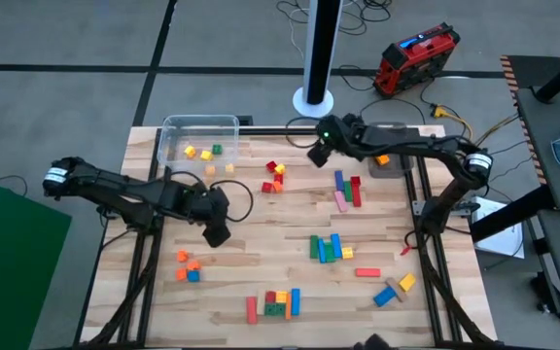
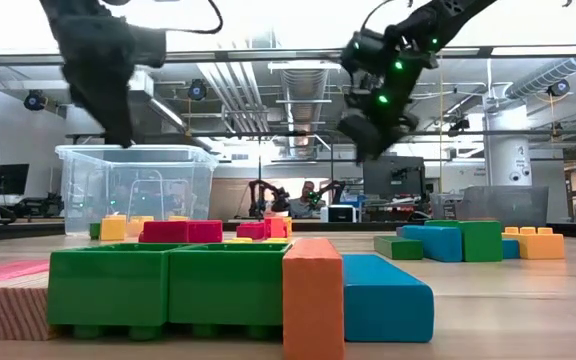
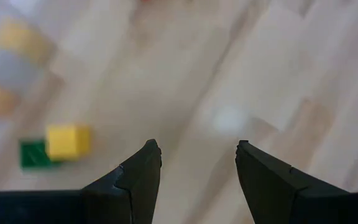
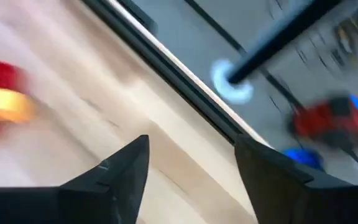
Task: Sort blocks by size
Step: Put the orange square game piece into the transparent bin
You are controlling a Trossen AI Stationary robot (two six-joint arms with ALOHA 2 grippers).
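A: Where are the two arms over the pale wooden slat table (image 1: 261, 209)?

B: The left gripper (image 1: 216, 233) hangs above bare wood at about nine o'clock from the table's middle, its dark fingers (image 3: 138, 180) spread apart with nothing between them. The right gripper (image 1: 317, 154) is near the far edge at roughly one o'clock, raised off the surface, jaws likewise parted and empty.

A: And the small bright plastic toy blocks?

B: Scattered in groups. A few yellow, orange and green cubes (image 1: 205, 152) lie inside the clear plastic tub (image 1: 199, 123) at eleven o'clock. A red and yellow cluster (image 1: 275, 177) sits near twelve. Pink, blue and red bars (image 1: 346, 190) lie flat at two o'clock. A green, blue and yellow group (image 1: 329, 248) lies at four o'clock. A red, green, orange and blue row (image 1: 274, 303) is at six o'clock, orange and blue cubes (image 1: 189, 267) at eight, and loose bars (image 1: 393, 288) at five.

A: Is either gripper touching a block?

B: No, both are apart from every block.
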